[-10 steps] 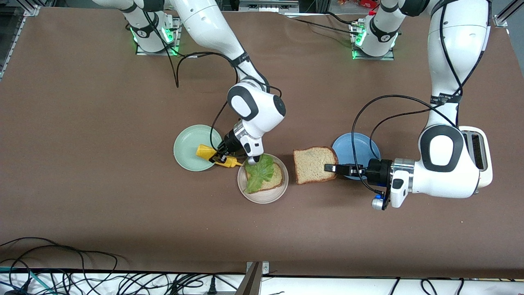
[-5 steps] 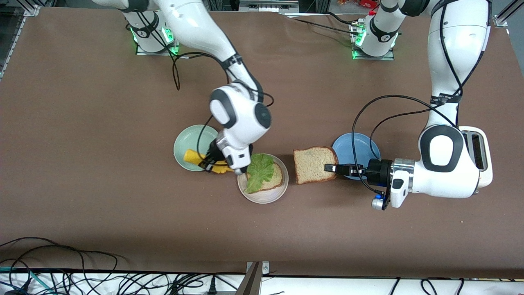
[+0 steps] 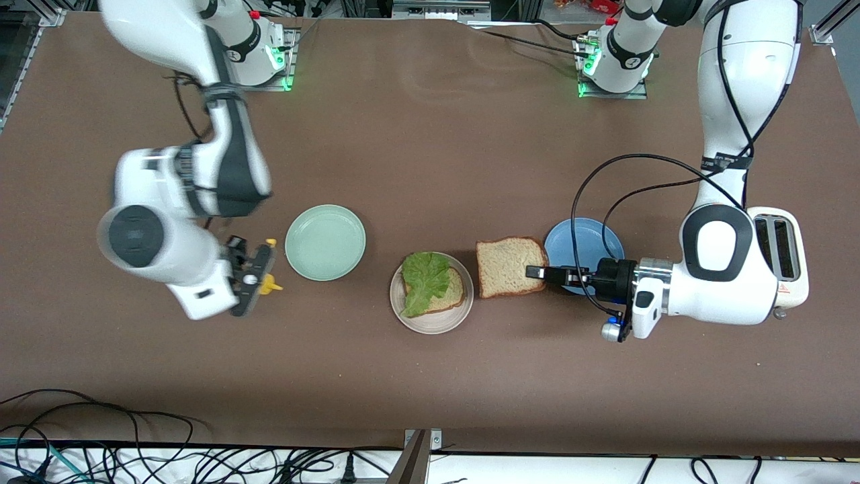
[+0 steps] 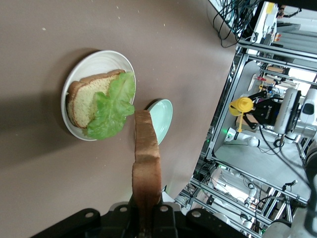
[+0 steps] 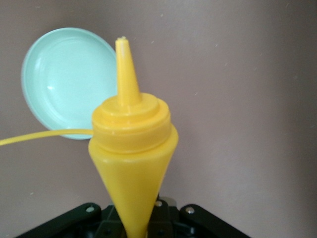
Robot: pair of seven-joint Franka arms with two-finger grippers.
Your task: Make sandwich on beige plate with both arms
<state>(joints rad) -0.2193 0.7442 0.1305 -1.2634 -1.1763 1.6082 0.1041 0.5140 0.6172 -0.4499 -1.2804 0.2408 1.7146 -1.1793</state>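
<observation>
Holding a square slice of speckled tan bread (image 3: pixel 510 267) by its crust edge, the left end effector (image 3: pixel 537 273) is clamped tight on it, over the brown table (image 3: pixel 430 390) between the round blue plate (image 3: pixel 579 247) and the round pale beige plate (image 3: pixel 432 316). That beige plate lies just beside the held slice, toward the right arm's end of the table, and carries the other bread slice (image 3: pixel 449 294) with a ruffled green lettuce leaf (image 3: pixel 423 279) on top. The end effector's long axis points straight along that line, so I judge the coming move to be a short carry toward the right arm's end, then a release over the lettuce. The left arm is far nearer to the plate.

The right end effector (image 3: pixel 254 272) is closed on a yellow squeeze bottle (image 5: pixel 131 153), over the table beside the empty round mint-green plate (image 3: pixel 325 243), well apart from the sandwich.

Count: two bread slices, one lettuce leaf, three plates, one bottle, one white toaster (image 3: pixel 783 252).
</observation>
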